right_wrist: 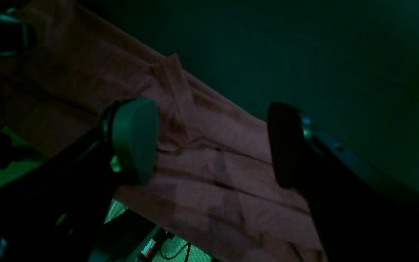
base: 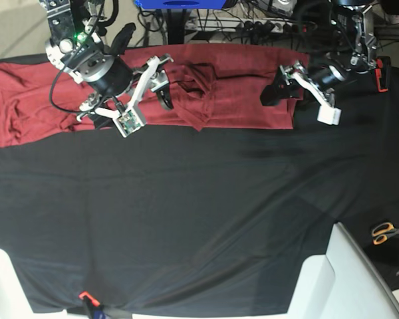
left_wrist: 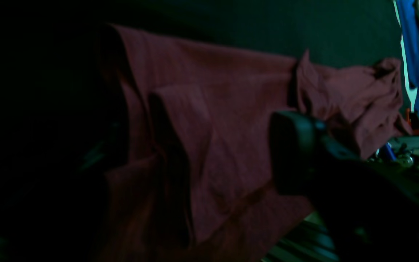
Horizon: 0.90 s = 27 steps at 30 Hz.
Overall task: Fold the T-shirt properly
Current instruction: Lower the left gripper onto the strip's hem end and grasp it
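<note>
A large plain maroon T-shirt of thin knit fabric [base: 233, 93] is seen spread in a long band along the far edge of a table covered by a black tablecloth [base: 199, 219], with one sleeve end stretched out flat toward the base view's left [base: 20, 100] and a creased, folded-over ridge near the middle of the band [base: 196, 100]. The right gripper [base: 158, 80] is held well above the cloth beside that ridge; in the right wrist view its two dark rounded fingers [right_wrist: 135, 140] are shown standing wide apart above the wrinkled fabric, with nothing caught between them. The left gripper [base: 279, 86] is positioned at the shirt's other end, over its edge near the corner. In the left wrist view only one dark finger [left_wrist: 291, 151] is made out against the rumpled maroon cloth, so whether these jaws are parted or closed on fabric cannot be told. A pair of orange-handled scissors [base: 384, 232] is seen lying at the table's near right edge, well apart from the shirt.
</note>
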Tool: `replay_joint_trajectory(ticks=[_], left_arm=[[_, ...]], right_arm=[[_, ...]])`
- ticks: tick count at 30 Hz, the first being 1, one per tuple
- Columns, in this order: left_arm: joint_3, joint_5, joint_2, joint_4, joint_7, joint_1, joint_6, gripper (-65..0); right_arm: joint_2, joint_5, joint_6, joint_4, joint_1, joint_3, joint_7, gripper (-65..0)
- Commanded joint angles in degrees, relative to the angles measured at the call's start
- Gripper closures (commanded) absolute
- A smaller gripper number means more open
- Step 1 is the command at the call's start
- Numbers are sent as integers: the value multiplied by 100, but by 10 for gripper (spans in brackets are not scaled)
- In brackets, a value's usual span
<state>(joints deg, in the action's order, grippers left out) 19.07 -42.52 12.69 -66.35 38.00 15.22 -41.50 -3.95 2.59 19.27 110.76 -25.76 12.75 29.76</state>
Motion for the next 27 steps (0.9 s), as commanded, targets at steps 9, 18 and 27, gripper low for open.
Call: replay_joint_trajectory(ticks=[9,18,27], left_arm=[[23,476,-95,98,583,3,150,0],[858,468,177,90,161,-120,150,0],[1623,468,696,-877,178,223,150,0]], right_arm=[[-14,62,12,84,22,4,-132,-440],[-23,62,12,76,13,4,-132,-440],[-23,62,29,76,13,4,-132,-440]])
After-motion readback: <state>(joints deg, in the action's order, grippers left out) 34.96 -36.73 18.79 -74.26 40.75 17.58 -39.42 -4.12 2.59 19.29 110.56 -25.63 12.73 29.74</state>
